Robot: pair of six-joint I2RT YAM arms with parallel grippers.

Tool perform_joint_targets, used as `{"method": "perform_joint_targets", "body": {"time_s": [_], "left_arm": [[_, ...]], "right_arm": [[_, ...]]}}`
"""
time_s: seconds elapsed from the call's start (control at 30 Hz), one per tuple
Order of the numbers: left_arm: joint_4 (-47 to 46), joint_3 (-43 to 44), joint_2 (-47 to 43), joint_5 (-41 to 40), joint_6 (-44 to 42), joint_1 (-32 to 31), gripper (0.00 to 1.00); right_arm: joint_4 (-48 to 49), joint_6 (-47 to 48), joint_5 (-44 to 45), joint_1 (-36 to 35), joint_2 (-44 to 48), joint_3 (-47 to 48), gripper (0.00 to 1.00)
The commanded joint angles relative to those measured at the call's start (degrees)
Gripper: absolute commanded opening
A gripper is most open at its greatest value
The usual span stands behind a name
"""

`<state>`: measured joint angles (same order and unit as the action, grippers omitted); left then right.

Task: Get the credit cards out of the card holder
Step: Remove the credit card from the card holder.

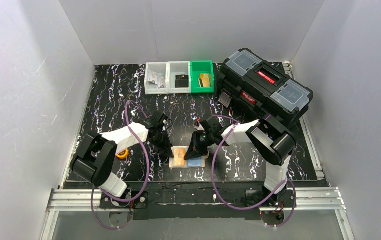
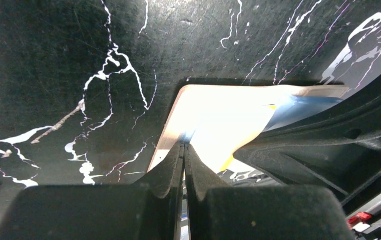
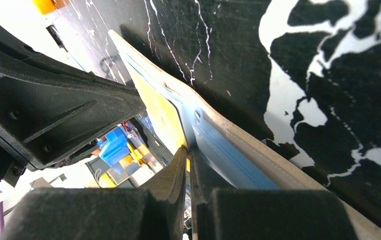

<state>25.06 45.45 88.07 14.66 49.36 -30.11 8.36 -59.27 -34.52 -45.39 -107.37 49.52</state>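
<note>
Item: card holder [image 1: 174, 163], cream, lay open on the black marbled table [image 1: 118, 95] near its front edge, between both grippers. Contents: tan-gold card [image 1: 179, 156] at left, pale blue card [image 1: 197, 161] at right, both in the holder. The left gripper [image 2: 183, 145] had its jaws together, tips pressed on the holder. The right gripper [image 3: 187, 150] had its jaws almost together at the cards' edge; whether it gripped a card could not be told. At the far side stood a black toolbox [image 1: 263, 85] and three small bins [image 1: 179, 76].
</note>
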Motion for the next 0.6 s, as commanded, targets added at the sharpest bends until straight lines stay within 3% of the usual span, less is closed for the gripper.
{"method": "perform_joint_targets", "body": {"time_s": [0.0, 0.33, 0.5, 0.57], "left_arm": [[3.3, -2.2, 0.9, -4.9, 0.3, -1.2, 0.00], [4.7, -2.1, 1.0, -6.1, 0.5, -1.0, 0.00], [4.3, -2.1, 1.6, -5.3, 0.3, -1.0, 0.00], [4.2, -2.2, 1.6, -5.2, 0.5, -1.0, 0.00]], "right_arm": [[2.2, 0.2, 2.1, -0.6, 1.2, -0.9, 0.09], [2.5, 0.8, 3.9, 1.7, 3.6, -4.8, 0.07], [4.2, 0.3, 1.7, 1.7, 2.3, -3.8, 0.23], [5.1, -0.3, 1.3, 1.7, 2.0, -3.8, 0.25]]}}
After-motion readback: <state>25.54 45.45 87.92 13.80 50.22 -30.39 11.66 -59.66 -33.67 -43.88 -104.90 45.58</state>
